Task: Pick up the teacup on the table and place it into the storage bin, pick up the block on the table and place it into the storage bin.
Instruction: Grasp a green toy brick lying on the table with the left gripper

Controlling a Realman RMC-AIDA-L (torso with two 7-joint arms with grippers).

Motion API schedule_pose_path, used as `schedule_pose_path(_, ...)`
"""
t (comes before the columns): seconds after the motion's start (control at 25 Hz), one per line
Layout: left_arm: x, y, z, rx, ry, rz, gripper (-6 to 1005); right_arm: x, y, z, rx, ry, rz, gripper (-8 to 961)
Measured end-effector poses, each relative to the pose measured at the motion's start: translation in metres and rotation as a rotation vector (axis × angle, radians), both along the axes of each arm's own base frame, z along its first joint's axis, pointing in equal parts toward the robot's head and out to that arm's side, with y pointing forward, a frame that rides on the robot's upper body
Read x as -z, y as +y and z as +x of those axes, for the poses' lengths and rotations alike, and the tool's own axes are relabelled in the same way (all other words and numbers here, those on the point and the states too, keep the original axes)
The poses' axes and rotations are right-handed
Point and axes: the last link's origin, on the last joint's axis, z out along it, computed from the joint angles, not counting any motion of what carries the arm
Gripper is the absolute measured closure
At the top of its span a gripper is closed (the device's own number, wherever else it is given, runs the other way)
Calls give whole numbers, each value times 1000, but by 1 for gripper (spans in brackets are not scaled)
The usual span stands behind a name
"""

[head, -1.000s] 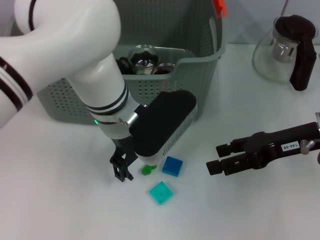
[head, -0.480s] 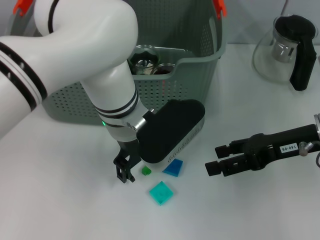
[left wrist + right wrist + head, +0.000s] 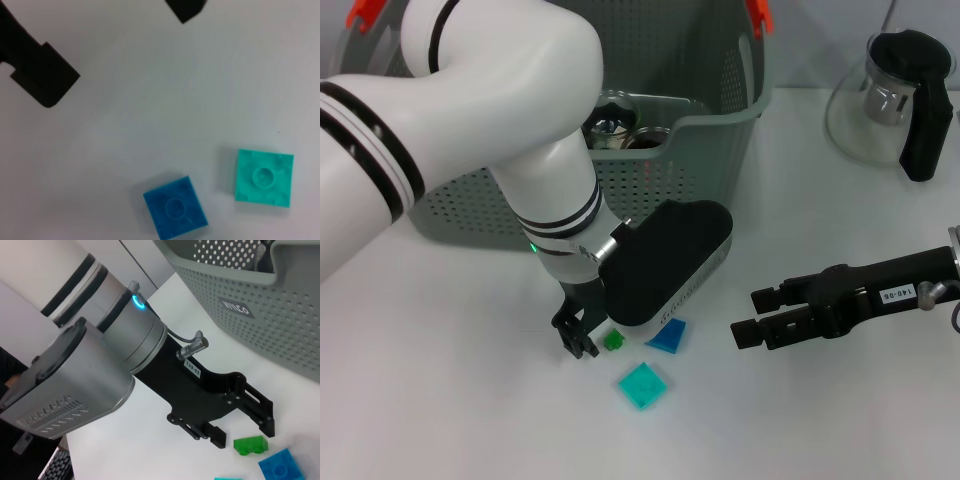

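The storage bin [image 3: 720, 150] is grey-green with rows of little holes and orange clips. Three blocks sit on the white table [image 3: 840, 420]: a small green block [image 3: 613, 340], a blue block [image 3: 667, 335] and a teal block [image 3: 642, 385]. The left gripper [image 3: 578, 338] is black on a white arm with black rings.

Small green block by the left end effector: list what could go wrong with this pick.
1. The small green block sits beside the left end effector, not squarely between its fingers, so closing may push it away.
2. The blue block and teal block lie close by and could be knocked.
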Motion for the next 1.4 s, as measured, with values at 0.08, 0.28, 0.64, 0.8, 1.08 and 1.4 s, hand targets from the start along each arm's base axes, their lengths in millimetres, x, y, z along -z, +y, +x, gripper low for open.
schedule_pose_path(0.08,0,0,0,0,1,0,193,0,0,0,0,0,0,38)
schedule_pose_path(0.28,1,0,-2,-2,10,-5,335,0,0,0,-1,-1,3,37)
schedule_pose_path(0.64,5,-1,-2,-3,9,-12,429,1,0,1,-4,0,3,37)
schedule_pose_path(0.8,7,-3,-2,-1,10,-21,431,1,0,1,-2,0,1,37)
schedule_pose_path(1.08,7,-3,-2,-8,11,-17,430,2,0,2,1,0,2,38)
schedule_pose_path(1.4,8,-2,-1,-21,6,8,558,2,0,2,-1,0,3,37)
